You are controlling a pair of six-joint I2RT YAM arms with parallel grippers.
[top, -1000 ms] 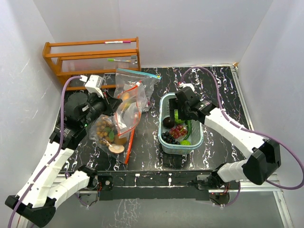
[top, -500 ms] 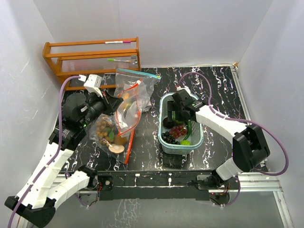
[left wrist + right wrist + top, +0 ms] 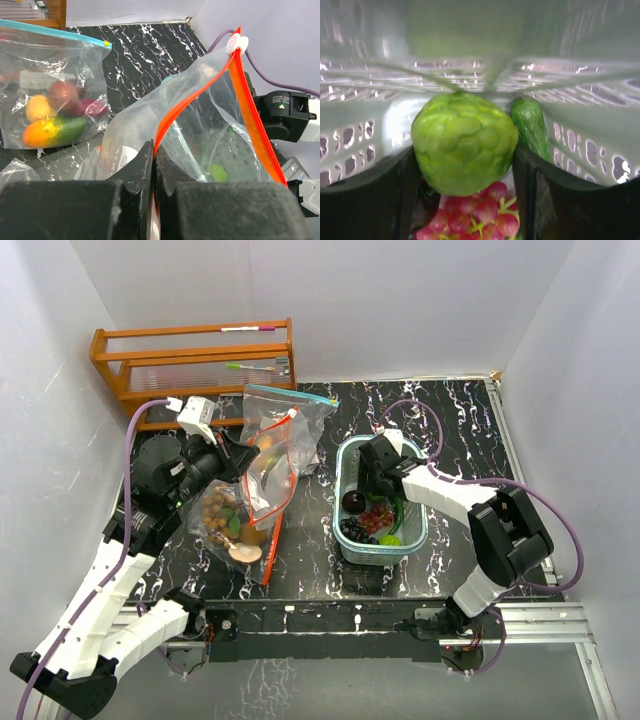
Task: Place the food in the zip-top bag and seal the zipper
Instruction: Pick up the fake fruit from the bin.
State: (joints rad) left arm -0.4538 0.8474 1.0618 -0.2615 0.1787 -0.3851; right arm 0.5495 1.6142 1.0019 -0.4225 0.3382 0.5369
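My left gripper (image 3: 154, 156) is shut on the orange zipper edge of a clear zip-top bag (image 3: 210, 135), holding its mouth up; the same bag (image 3: 268, 475) stands left of centre in the top view. My right gripper (image 3: 465, 150) is down inside the teal basket (image 3: 421, 530), and its fingers touch both sides of a bumpy green fruit (image 3: 464, 142). Red grapes (image 3: 480, 215) lie just under that fruit and a cucumber (image 3: 530, 125) lies beside it. The basket also holds a dark red fruit (image 3: 353, 500) and dark grapes (image 3: 351, 530).
A filled bag with a blue zipper (image 3: 292, 415) lies behind the held bag. Another bag with brown nuts (image 3: 225, 520) lies in front of it. A wooden rack (image 3: 195, 360) stands at the back left. White walls enclose the marbled table.
My right gripper has sunk deeper into the basket, and its fingers have closed in onto the green fruit. The left gripper and the bag have not moved.
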